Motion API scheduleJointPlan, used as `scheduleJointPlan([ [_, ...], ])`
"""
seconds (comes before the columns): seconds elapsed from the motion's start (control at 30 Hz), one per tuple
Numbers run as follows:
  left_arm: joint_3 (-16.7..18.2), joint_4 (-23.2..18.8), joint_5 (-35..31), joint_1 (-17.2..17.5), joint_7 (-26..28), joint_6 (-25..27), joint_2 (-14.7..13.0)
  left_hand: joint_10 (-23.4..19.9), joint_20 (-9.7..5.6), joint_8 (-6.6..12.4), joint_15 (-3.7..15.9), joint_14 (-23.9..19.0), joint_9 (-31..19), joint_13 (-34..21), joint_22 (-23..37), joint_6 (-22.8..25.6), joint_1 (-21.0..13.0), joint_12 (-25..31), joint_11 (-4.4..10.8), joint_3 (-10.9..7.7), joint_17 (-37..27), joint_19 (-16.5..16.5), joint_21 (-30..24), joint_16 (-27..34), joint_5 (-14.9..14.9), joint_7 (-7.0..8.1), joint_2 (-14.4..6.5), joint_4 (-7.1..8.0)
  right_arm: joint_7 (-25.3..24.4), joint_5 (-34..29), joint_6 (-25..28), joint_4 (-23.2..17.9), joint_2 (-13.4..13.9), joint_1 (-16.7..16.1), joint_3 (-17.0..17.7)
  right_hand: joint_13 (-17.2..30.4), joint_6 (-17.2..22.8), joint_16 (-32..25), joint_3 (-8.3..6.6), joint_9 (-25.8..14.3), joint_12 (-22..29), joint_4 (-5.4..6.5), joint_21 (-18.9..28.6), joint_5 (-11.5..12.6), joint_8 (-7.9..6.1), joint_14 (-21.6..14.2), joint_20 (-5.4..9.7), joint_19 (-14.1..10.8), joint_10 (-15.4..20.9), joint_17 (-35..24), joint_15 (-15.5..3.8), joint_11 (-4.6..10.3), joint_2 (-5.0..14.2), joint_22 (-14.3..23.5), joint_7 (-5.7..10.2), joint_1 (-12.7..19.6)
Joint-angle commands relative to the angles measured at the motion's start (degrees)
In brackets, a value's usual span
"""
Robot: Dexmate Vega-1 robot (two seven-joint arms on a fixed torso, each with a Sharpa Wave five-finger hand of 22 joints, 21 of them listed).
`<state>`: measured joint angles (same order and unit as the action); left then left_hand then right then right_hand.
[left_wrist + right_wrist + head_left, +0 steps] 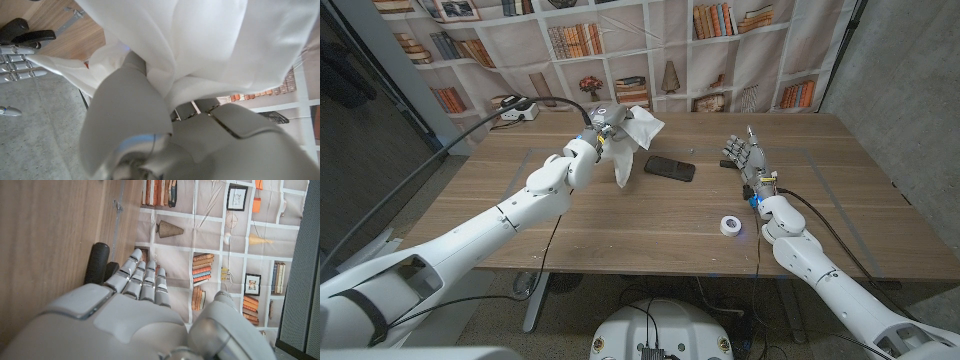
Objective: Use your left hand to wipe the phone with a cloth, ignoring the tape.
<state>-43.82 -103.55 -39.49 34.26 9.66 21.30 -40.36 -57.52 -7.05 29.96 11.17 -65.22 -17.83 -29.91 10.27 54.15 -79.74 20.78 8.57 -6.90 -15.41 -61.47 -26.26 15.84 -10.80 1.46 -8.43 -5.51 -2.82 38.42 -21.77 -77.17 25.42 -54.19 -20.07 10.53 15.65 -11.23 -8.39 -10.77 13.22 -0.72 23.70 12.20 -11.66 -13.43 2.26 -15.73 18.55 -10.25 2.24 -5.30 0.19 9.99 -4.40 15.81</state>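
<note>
My left hand [601, 128] holds a white cloth [632, 138] up above the table, left of the phone; the cloth hangs down in folds toward the wood. In the left wrist view the cloth [200, 45] drapes over my left hand [150, 125]. A black phone [670, 168] lies flat near the table's middle, just right of the hanging cloth. My right hand [741, 155] stands open on the right side, fingers straight and pointing away, holding nothing. The right wrist view shows that right hand [135, 295] with its fingers extended over the wood.
A white roll of tape [729, 226] lies near the front edge, in front of my right hand. A power strip with cables [515, 112] sits at the back left corner. A bookshelf backdrop stands behind the table [850, 180].
</note>
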Motion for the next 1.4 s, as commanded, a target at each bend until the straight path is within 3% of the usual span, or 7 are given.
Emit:
scheduleJointPlan([
  [0.03,-1.5,3.6,-3.5,-2.9,0.1,-5.1,2.6,-1.0,-0.09,0.56,1.87,-2.0,0.0,-0.5,0.1,0.3,0.0,0.1,1.38,-0.03,-0.3,0.4,0.2,-0.2,-0.3,0.36,0.4,0.26,-0.2,0.3,0.2,-1.3,1.1,-1.0,0.7,0.2,0.6,0.2,-0.16,-0.2,-0.3,-0.31,-0.4,-0.3,0.20,-0.5,-0.02,-0.4,0.3,-0.3,-0.07,0.20,0.04,0.3,-0.04,0.6],
  [0.9,-7.3,14.6,-8.3,-9.2,1.6,-11.8,9.6,-2.2,-0.67,1.18,1.92,-2.8,1.2,-2.2,0.4,2.0,0.4,-0.2,2.21,0.06,-1.1,1.3,0.1,-0.2,-0.2,1.06,1.1,0.47,-1.8,0.2,0.0,-3.6,1.9,-3.0,1.6,0.2,0.7,0.3,-0.10,-0.2,-0.4,-0.45,-0.8,-0.4,0.23,-0.5,0.04,-0.6,0.3,-0.3,-0.17,0.07,0.12,0.3,-0.09,0.7],
  [1.4,-10.8,19.1,-8.2,-10.4,2.2,-14.8,12.5,-2.9,-0.98,1.26,1.99,-3.3,2.0,-1.9,0.7,2.7,0.5,-0.9,2.38,0.16,-1.4,1.5,-0.4,-0.3,-0.2,1.48,1.4,0.50,-1.5,0.5,-0.4,-3.4,2.0,-3.3,2.0,0.2,0.9,0.3,-0.08,-0.2,-0.4,-0.52,-0.9,-0.5,0.19,-0.5,0.09,-0.9,0.4,-0.3,-0.11,-0.02,0.18,0.3,-0.17,0.8],
])
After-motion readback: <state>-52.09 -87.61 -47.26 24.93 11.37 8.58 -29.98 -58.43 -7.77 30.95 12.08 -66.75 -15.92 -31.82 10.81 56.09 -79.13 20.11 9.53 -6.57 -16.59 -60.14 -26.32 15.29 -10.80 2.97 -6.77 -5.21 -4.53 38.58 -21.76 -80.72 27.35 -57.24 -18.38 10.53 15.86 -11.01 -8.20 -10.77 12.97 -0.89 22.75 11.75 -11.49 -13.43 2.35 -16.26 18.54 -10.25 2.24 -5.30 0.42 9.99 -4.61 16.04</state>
